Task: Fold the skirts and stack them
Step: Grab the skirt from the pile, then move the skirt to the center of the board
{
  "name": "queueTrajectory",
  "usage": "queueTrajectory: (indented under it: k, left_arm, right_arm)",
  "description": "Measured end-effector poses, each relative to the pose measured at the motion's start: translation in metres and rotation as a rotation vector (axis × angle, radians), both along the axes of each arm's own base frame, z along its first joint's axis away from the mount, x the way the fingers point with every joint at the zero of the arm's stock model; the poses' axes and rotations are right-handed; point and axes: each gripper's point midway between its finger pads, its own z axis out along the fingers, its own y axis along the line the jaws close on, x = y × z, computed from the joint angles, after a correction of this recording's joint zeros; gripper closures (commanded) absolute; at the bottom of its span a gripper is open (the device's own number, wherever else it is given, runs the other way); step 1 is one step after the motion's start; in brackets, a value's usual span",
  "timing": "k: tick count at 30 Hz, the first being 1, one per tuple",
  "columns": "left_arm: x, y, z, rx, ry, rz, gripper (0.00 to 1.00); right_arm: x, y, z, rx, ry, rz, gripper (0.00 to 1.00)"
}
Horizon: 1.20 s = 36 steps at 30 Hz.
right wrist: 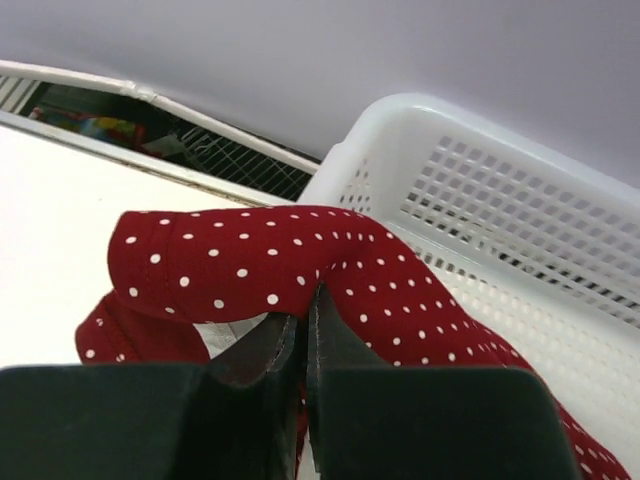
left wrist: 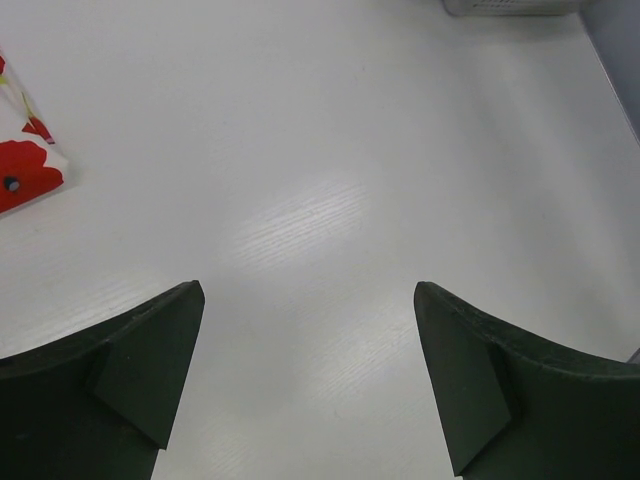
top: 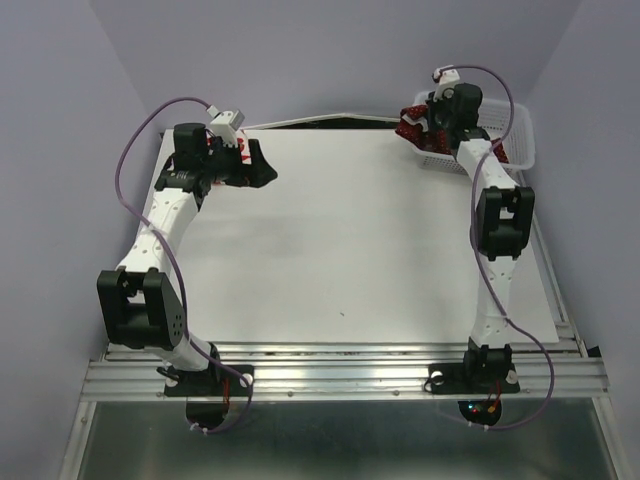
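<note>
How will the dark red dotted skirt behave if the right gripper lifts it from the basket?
Probably floppy: the dark red skirt bunches in soft folds over the right gripper, so it should hang and trail. It looks thin and light. A loose end may catch on the basket rim.

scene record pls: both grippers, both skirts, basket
left gripper: open, empty, over bare table
right gripper: shut on dotted skirt
floral skirt: flat on table beside left gripper, not held
dotted skirt: dark red, across basket rim, part inside
basket: white lattice, table's far right corner
</note>
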Motion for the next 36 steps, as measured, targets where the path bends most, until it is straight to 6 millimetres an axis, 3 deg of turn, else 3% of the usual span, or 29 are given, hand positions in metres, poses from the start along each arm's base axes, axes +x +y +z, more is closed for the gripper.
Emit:
queueTrajectory:
  k: [3, 6, 9, 10, 11, 16, 19, 21, 25, 29, 33, 35, 36]
  left_arm:
    - [-0.001, -0.001, -0.002, -0.006, 0.007, 0.0, 0.01]
    - [-0.004, -0.001, -0.001, -0.014, 0.007, 0.005, 0.01]
    - [-0.007, 0.0, 0.002, -0.017, 0.001, 0.012, 0.01]
    - [-0.007, 0.0, 0.004, -0.018, -0.002, 0.013, 0.01]
    - [-0.008, 0.0, 0.006, -0.02, -0.007, 0.014, 0.02]
    - [-0.009, 0.003, 0.017, -0.036, -0.028, 0.022, 0.04]
    - [-0.006, 0.008, 0.024, -0.042, -0.043, 0.024, 0.05]
    - [-0.004, 0.011, 0.032, -0.038, -0.067, 0.02, 0.05]
    - [-0.01, 0.02, 0.045, -0.028, -0.115, -0.013, 0.06]
    - [-0.022, 0.03, 0.056, -0.003, -0.171, -0.052, 0.06]
    - [-0.042, 0.039, 0.058, 0.075, -0.227, -0.089, 0.07]
    - [-0.05, 0.04, 0.051, 0.112, -0.237, -0.114, 0.07]
    - [-0.053, 0.041, 0.044, 0.128, -0.231, -0.128, 0.07]
  right_arm:
    - [-0.009, -0.008, 0.032, -0.006, -0.038, -0.051, 0.99]
    - [-0.019, -0.016, 0.093, 0.003, -0.136, -0.097, 0.99]
    - [-0.035, -0.021, 0.166, 0.014, -0.266, -0.125, 0.99]
    - [-0.043, -0.022, 0.198, 0.021, -0.328, -0.13, 0.99]
    - [-0.049, -0.022, 0.217, 0.025, -0.361, -0.13, 0.99]
    - [-0.097, -0.015, 0.333, 0.076, -0.573, -0.086, 0.99]
    - [-0.133, -0.002, 0.377, 0.111, -0.641, -0.009, 0.99]
    - [-0.158, 0.014, 0.39, 0.135, -0.649, 0.087, 0.99]
    - [-0.204, 0.055, 0.374, 0.187, -0.56, 0.312, 0.99]
    - [-0.233, 0.116, 0.315, 0.23, -0.363, 0.543, 0.99]
    - [-0.262, 0.191, 0.209, 0.271, -0.03, 0.743, 0.99]
    - [-0.279, 0.222, 0.149, 0.283, 0.143, 0.802, 0.9]
    - [-0.29, 0.238, 0.109, 0.289, 0.247, 0.824, 0.86]
